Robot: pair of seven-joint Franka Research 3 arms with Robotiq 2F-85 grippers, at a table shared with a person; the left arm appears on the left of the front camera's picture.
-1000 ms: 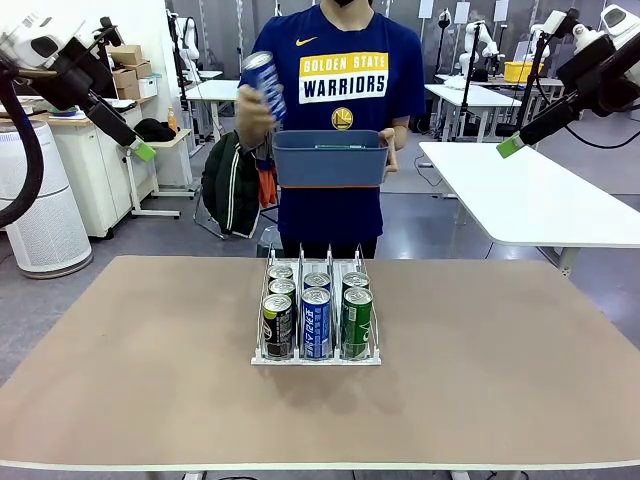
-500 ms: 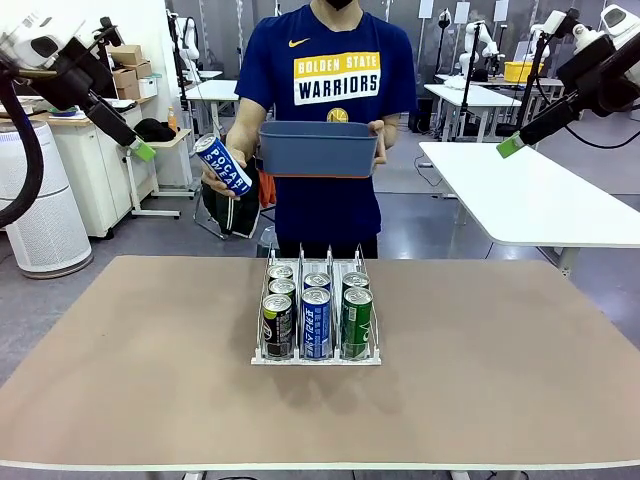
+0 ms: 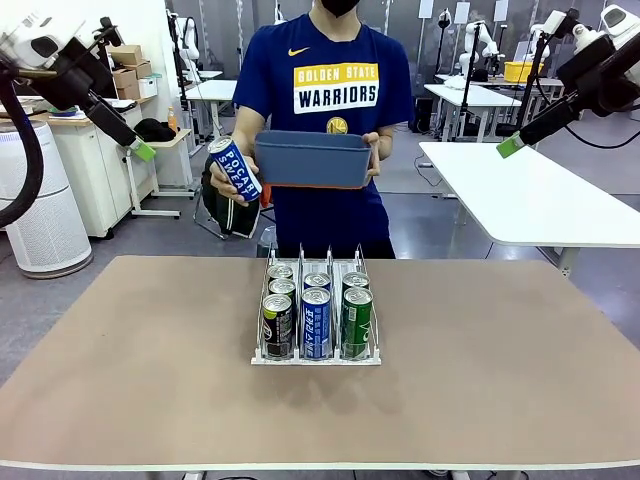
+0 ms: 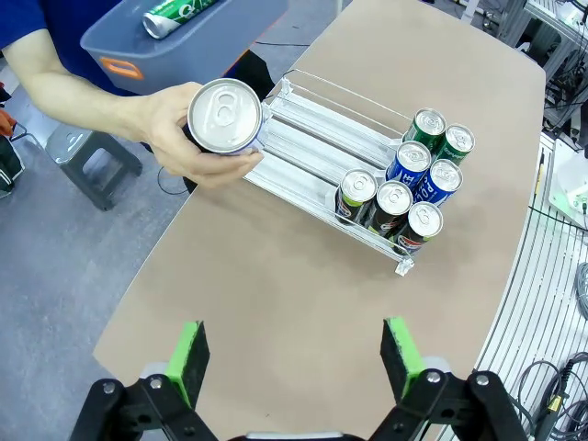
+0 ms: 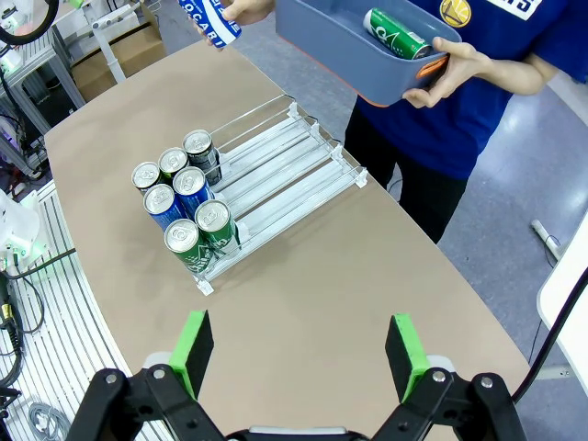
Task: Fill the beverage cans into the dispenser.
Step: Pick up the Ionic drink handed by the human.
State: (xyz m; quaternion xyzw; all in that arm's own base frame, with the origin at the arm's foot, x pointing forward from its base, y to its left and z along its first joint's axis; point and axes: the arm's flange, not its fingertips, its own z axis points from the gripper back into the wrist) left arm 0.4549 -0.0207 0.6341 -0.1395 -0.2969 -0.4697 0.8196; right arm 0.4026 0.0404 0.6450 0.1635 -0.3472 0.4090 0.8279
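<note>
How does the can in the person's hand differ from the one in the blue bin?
The held can is blue-white Pocari Sweat; the bin can is green. The held can is gripped tilted in the person's hand; the bin can lies on its side in the blue bin. Both are slim, silver-topped, outside the dispenser.

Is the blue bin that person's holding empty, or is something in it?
Not empty: a green can lies on its side inside the bin.
</note>
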